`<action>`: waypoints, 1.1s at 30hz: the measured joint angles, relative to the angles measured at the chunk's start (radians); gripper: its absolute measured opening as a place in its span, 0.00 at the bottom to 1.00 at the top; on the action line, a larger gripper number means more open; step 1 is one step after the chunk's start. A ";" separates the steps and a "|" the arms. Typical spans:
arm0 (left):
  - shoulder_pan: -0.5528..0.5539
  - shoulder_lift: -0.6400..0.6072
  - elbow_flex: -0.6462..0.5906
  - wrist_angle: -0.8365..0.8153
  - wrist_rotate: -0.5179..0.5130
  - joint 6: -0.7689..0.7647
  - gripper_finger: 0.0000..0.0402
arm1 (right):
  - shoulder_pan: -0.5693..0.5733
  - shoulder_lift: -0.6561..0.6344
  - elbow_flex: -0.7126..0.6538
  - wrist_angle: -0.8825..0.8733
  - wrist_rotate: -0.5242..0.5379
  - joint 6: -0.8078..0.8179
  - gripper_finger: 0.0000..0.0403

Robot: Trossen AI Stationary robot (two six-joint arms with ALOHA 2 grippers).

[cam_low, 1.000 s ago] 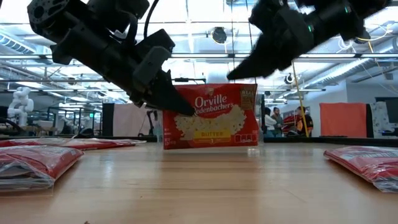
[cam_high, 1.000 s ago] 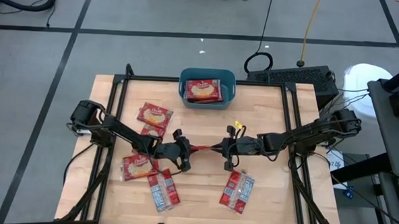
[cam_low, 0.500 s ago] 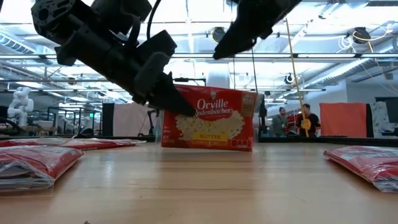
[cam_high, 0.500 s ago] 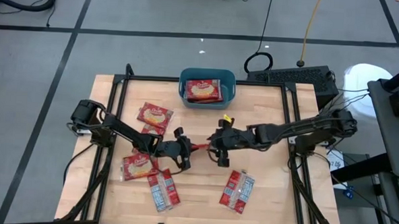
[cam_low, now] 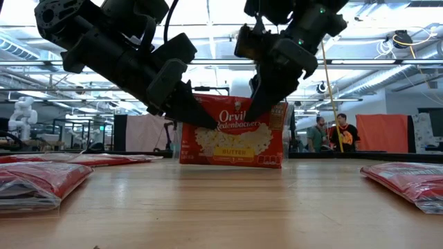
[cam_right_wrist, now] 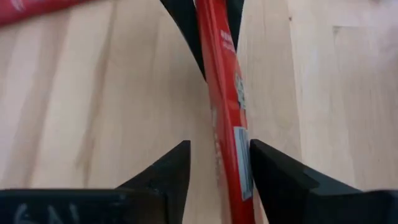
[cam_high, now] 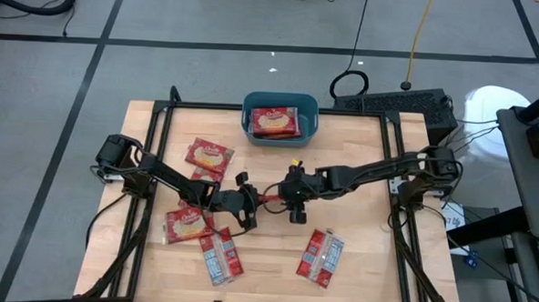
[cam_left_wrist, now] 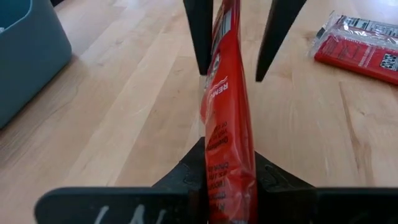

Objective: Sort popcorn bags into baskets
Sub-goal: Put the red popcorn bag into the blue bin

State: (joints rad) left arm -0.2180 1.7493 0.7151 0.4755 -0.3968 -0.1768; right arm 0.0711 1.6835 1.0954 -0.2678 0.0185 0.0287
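Note:
One red popcorn bag (cam_high: 269,198) (cam_low: 232,131) stands on edge at the table's middle, slightly tilted. My left gripper (cam_high: 254,201) (cam_low: 197,117) is shut on its left end. My right gripper (cam_high: 287,197) (cam_low: 261,104) is open and comes down over the bag's upper right corner, one finger on each face (cam_right_wrist: 214,168). The teal basket (cam_high: 249,109) sits at the far edge with at least two bags lying stacked in it. Other bags lie flat on the table: (cam_high: 208,156), (cam_high: 189,225), (cam_high: 219,255), (cam_high: 321,256). My left gripper pinches the bag's left short end (cam_left_wrist: 227,155) between its two fingers (cam_left_wrist: 186,174), slanting down from the table's left. The bag stands on edge, its face toward the near side; whether its lower edge rests on the table I cannot tell. My right gripper has one finger (cam_right_wrist: 267,168) close against the bag's face (cam_right_wrist: 239,168); I cannot tell whether it touches.
A black metal frame (cam_high: 161,119) runs along the table's left, far and right sides. Bare wood lies between the held bag and the basket and along the near edge's middle. A keyboard (cam_high: 395,104) sits beyond the far right corner.
My right gripper has moved toward the table's left and down, from beside the bag to astride its upper right corner. The bag has tipped slightly, its right end lower than before. My left gripper has kept its hold.

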 joint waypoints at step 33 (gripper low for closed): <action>-0.112 -0.260 0.001 -0.230 -0.352 -0.114 0.68 | -0.079 -0.301 0.068 -0.308 0.008 -0.034 0.06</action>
State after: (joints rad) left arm -0.3299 1.4889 0.7158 0.2451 -0.7490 -0.2908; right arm -0.0075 1.3829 1.1633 -0.5754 0.0267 -0.0050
